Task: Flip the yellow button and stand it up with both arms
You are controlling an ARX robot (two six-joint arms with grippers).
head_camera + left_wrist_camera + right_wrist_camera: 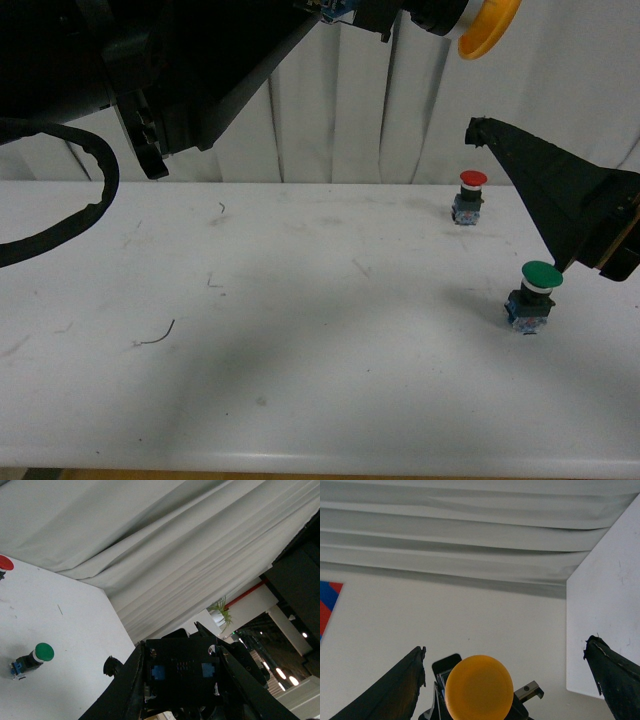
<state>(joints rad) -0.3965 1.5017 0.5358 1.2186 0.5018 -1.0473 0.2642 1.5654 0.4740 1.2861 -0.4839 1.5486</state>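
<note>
Pale curtains [340, 120] are hanging behind the white table [300, 380]. High above it the left gripper [184, 652] is clamping the base of the yellow button [490, 25], its cap facing the right gripper [506, 647]. The right gripper is holding its fingers [615, 680] wide open below that cap, not touching it. The green button [535, 295] and the smaller red button [470, 195] are standing on the table's right side.

A green button [541, 275] and a red button [472, 180] stand upright on the white tabletop [300, 300], both near the right gripper [505, 647] (well apart from each other).
</note>
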